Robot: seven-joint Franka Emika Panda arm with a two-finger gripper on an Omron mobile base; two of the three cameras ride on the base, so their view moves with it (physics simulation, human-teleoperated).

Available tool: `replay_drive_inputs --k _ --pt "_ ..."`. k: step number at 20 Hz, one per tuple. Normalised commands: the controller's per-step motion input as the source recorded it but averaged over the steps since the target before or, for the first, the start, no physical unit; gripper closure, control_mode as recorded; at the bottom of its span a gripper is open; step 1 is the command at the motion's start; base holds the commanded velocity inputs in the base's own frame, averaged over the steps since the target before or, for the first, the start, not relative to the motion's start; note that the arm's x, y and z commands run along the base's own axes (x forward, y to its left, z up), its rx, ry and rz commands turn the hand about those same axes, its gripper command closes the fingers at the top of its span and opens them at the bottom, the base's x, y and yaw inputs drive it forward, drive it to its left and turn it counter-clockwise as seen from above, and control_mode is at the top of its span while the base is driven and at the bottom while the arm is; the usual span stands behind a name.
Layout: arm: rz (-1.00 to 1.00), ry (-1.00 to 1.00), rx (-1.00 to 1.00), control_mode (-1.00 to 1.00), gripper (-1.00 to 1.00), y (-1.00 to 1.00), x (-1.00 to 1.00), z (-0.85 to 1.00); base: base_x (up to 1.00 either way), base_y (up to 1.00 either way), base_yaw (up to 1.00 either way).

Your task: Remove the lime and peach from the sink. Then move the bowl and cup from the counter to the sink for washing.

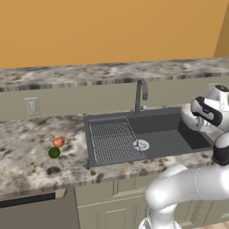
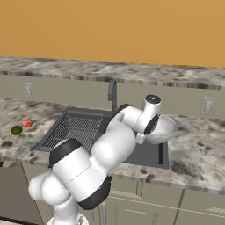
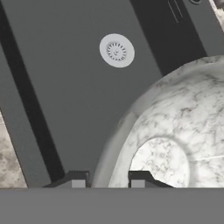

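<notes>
- Left base view: the lime (image 1: 54, 152) and the peach (image 1: 58, 142) are sitting close together on the tabletop (image 1: 27, 147), at about 9 o'clock from the sink (image 1: 154, 129). So the fruit part looks done. The bowl (image 1: 193, 117) is hanging over the sink's right end, partly hidden by the arm.
- Right base view: the bowl (image 2: 163, 128) is being held up above the right side of the sink (image 2: 88, 127), tipped a bit. The lime (image 2: 16, 130) and peach (image 2: 27, 123) are lying far off at 9 o'clock.
- Hand view: the end effector (image 3: 107, 180) is pinching the rim of the bowl (image 3: 175, 131), one fingertip outside and one inside. The drain (image 3: 116, 50) is showing at 12 o'clock, down in the basin.
- What could go wrong: the hold is only on a thin edge, so the big bowl could be slipping or swinging. If let go from up high, it could be banging into the sink or landing on the sink's edge.
</notes>
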Motion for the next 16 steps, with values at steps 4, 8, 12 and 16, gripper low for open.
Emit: replay_drive_inputs --k 4,8,12,16 --pt "0.05 0.06 0.05 -1.0 1.0 0.25 0.01 -0.1 0.0 0.0 0.0" --pt "0.04 0.04 0.05 -1.0 1.0 0.21 0.04 -0.13 0.0 0.0 0.0" --pt "0.05 0.02 0.06 -1.0 1.0 0.2 0.13 -0.17 0.0 0.0 0.0" --pt "0.05 0.01 0.02 -1.0 1.0 0.18 0.25 -0.15 0.0 0.0 0.0"
